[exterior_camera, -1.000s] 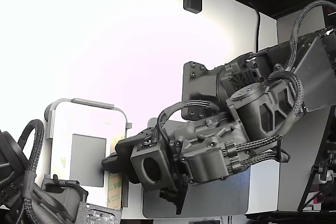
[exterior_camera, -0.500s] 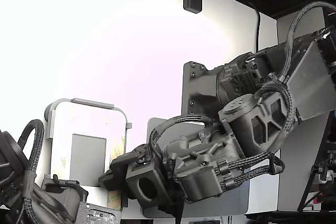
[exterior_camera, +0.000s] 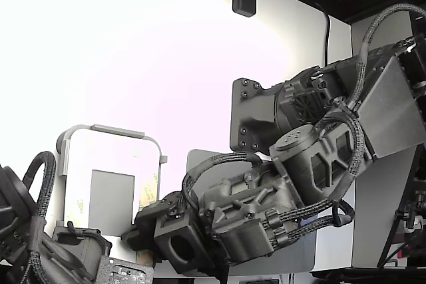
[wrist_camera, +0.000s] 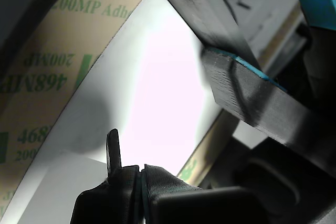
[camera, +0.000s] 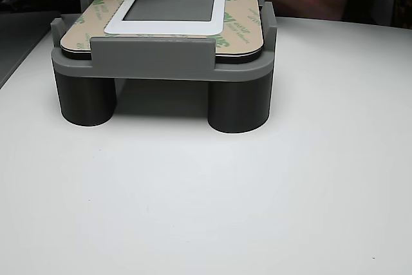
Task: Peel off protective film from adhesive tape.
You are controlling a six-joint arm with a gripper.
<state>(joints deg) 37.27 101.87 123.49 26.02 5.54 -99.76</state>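
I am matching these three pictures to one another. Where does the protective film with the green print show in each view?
Exterior view: protective film, strip beside the tool.
Wrist view: tan band with green lettering.
Other view: border on the white panel.
Shared landmark: white panel.

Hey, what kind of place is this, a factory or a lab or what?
Probably a robotics lab or assembly test bench: a grey fixture holds a white panel edged with protective film on a plain white table, worked by a cabled robot arm.
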